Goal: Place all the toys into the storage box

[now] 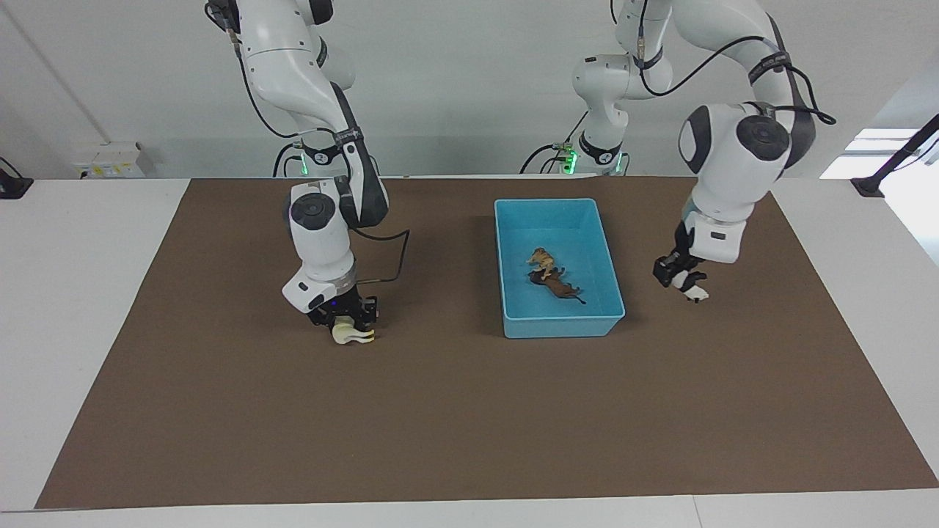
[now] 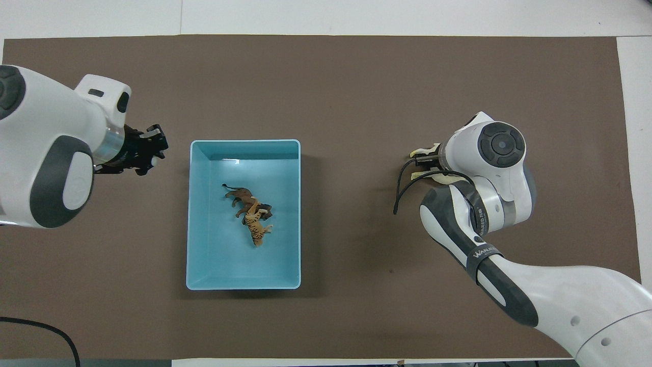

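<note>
The light blue storage box (image 1: 546,201) sits on the brown mat, and it also shows in the overhead view (image 2: 244,142). The orange tiger (image 1: 541,258) (image 2: 256,228) and the brown lion (image 1: 562,287) (image 2: 243,195) lie inside it, touching. My right gripper (image 1: 351,321) (image 2: 427,163) is closing on the cream-white horse (image 1: 353,335) (image 2: 424,152), low over the mat beside the box toward the right arm's end. My left gripper (image 1: 684,281) (image 2: 152,152) is empty and opening, high over the mat beside the box toward the left arm's end.
The brown mat (image 1: 469,411) covers most of the white table. A black cable (image 1: 396,257) loops from the right wrist. A black stand foot (image 1: 869,187) sits at the table corner near the left arm's base.
</note>
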You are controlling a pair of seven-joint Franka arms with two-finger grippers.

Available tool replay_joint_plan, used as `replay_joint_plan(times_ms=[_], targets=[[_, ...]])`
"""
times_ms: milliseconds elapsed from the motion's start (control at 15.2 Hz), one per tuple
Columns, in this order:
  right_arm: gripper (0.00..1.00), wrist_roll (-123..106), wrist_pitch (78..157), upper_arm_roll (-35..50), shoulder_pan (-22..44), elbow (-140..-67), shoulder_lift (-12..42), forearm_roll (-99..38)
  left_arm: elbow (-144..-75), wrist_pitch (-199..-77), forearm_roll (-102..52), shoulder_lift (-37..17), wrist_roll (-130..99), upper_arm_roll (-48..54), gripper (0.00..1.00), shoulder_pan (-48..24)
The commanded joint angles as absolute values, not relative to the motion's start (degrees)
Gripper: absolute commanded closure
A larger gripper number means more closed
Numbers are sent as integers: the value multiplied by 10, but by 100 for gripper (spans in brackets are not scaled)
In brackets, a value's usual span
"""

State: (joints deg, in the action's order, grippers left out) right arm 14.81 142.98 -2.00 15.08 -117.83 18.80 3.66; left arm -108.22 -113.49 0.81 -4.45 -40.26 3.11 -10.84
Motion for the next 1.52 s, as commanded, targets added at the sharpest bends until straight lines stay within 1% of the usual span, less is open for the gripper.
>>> replay_joint_plan(times_ms=[0,66,132,198,330,396,528,660,792,924,990,1056,1320,1386,1452], targets=[[100,147,1404,-15,151,-1167,188,34,-1118,-1141,-3,-25,-503,18,46,-179],[100,147,1387,-15,153,-1155,188,34,-1126,-1146,-3,-21,-515,18,31,-193],[100,148,1363,-14,155,-1137,187,34,-1128,-1143,-3,-20,-518,18,12,-204],[100,148,1328,-14,163,-1109,187,35,-1128,-1138,-3,-19,-517,18,0,-205],[100,162,1235,-13,180,-1027,192,34,-1122,-1119,-3,-16,-507,18,0,-200],[100,179,1190,-13,191,-978,202,34,-1121,-1113,-3,-8,-498,14,0,-194],[100,223,1107,-11,228,-866,238,33,-1118,-1102,-3,8,-444,12,0,-156],[100,282,1073,-11,276,-798,264,27,-1094,-1073,-3,15,-373,11,0,-107],[100,363,1036,-14,342,-713,307,11,-1058,-1022,-4,14,-276,11,0,-62],[100,415,1005,-15,388,-622,357,10,-1014,-963,-3,8,-191,11,0,-43],[100,431,1005,-15,409,-600,374,10,-993,-940,-2,4,-150,11,0,-35],[100,449,1012,-16,430,-592,390,11,-986,-937,-3,-3,-122,11,0,-32],[100,496,1087,-15,497,-602,442,14,-944,-895,-1,-19,-84,10,0,-26],[100,514,1113,-15,502,-615,442,14,-938,-889,-1,-25,-79,11,0,-19],[1,521,1121,-16,505,-636,435,15,-938,-886,-3,-31,-78,17,0,-6]])
